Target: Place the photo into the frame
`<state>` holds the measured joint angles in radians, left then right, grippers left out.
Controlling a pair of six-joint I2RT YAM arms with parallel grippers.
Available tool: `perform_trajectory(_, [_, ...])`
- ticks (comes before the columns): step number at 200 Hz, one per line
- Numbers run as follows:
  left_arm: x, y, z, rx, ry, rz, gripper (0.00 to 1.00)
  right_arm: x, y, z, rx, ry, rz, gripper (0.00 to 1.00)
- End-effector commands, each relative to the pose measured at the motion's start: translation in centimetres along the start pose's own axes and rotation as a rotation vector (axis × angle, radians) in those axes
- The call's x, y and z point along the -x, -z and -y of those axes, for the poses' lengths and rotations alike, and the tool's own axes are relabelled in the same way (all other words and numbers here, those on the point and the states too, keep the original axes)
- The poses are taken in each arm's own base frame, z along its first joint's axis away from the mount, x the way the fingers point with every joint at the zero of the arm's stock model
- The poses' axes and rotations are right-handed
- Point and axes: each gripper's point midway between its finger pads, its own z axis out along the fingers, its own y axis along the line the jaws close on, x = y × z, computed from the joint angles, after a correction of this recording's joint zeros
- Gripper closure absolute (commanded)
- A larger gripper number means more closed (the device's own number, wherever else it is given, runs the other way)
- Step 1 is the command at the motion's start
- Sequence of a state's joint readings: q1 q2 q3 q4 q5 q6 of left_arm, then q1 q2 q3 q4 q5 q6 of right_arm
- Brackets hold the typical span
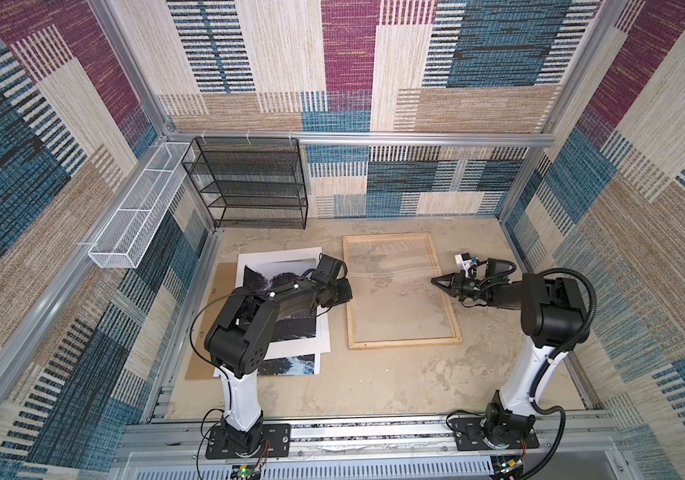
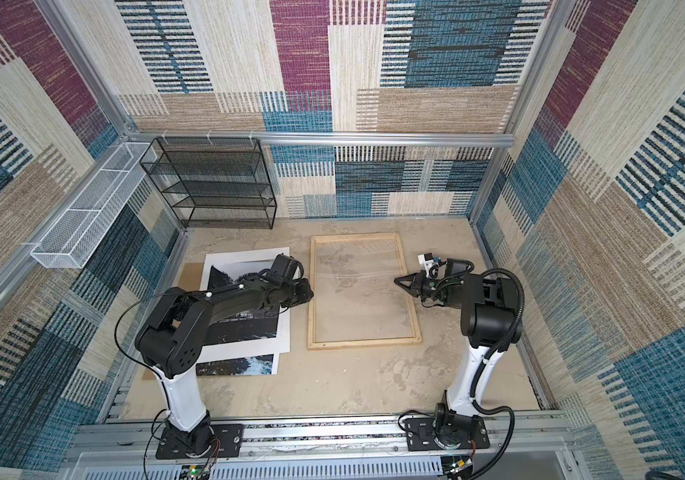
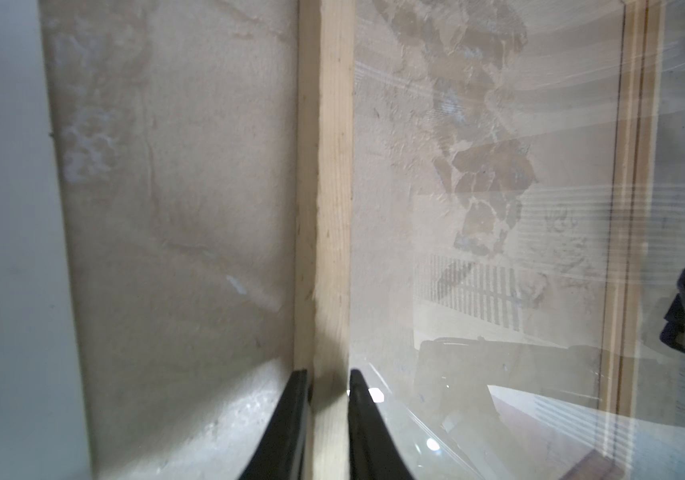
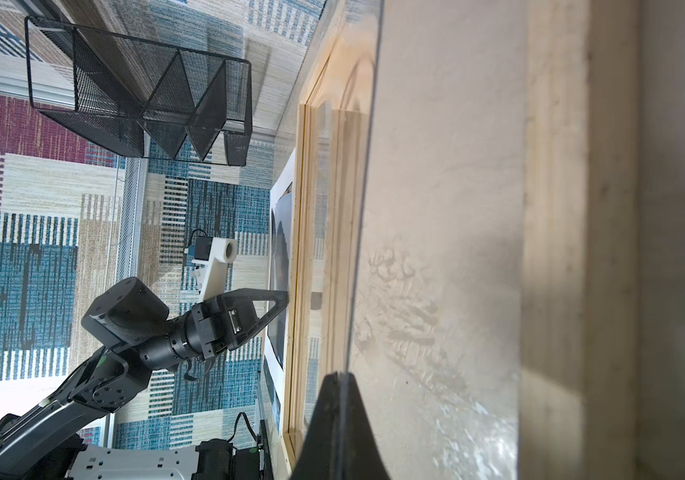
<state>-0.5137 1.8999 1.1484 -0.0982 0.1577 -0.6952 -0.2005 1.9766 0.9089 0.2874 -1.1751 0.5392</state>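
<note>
A wooden frame (image 1: 405, 343) lies flat on the desk (image 1: 374, 390), the left claw (image 1: 348, 296) at its nine o'clock bar, the right claw (image 1: 436, 281), pinched closed, over its three o'clock edge. At nine o'clock, the photo (image 1: 290, 362) lies under a white mat (image 1: 278, 259).

No text, label, brand name, number or sign can be read in any of the views. One small dark mark on the brown backing sheet (image 1: 218, 282) might be a character, but it is too small to tell.

rack (image 1: 245, 183): black mesh, against back wall
basket (image 1: 137, 208): white mesh, on left rail
mat (image 1: 278, 254): white, over brown board (image 1: 226, 276)
</note>
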Motion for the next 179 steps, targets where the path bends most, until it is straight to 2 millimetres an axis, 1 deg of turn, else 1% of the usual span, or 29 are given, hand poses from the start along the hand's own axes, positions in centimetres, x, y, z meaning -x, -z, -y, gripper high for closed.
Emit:
perform_trajectory(1, [-0.03, -0.03, 0.72, -0.027, -0.036, -0.009, 0.78, -0.1, -0.16, -0.54, 0.032, 0.01, -0.009, 1.0])
perform_trajectory(40, [-0.23, -0.21, 1.07, -0.033, -0.04, -0.014, 0.78, 0.01, -0.28, -0.17, 0.022, 0.001, -0.007, 1.0])
perform_trajectory(55, [-0.23, -0.24, 1.17, -0.035, -0.043, -0.014, 0.78, 0.02, -0.32, -0.05, 0.019, -0.001, -0.006, 0.95])
perform_trajectory(90, [-0.31, -0.3, 1.3, -0.037, -0.043, -0.017, 0.78, 0.08, -0.32, 0.08, 0.015, -0.003, -0.003, 0.93])
perform_trajectory(109, [-0.35, -0.31, 1.39, -0.038, -0.043, -0.017, 0.79, 0.06, -0.32, 0.13, 0.013, -0.002, -0.003, 0.85])
perform_trajectory(128, [-0.27, -0.26, 1.42, -0.039, -0.043, -0.016, 0.78, 0.25, -0.31, 0.0, 0.01, 0.004, -0.003, 0.82])
perform_trajectory(155, [-0.01, -0.01, 1.48, -0.036, -0.048, -0.006, 0.79, 0.38, -0.24, -0.11, -0.002, 0.014, 0.002, 0.73])
perform_trajectory(179, [-0.2, -0.05, 1.41, -0.033, -0.045, -0.01, 0.79, 0.36, -0.18, 0.07, -0.02, 0.019, 0.007, 0.7])
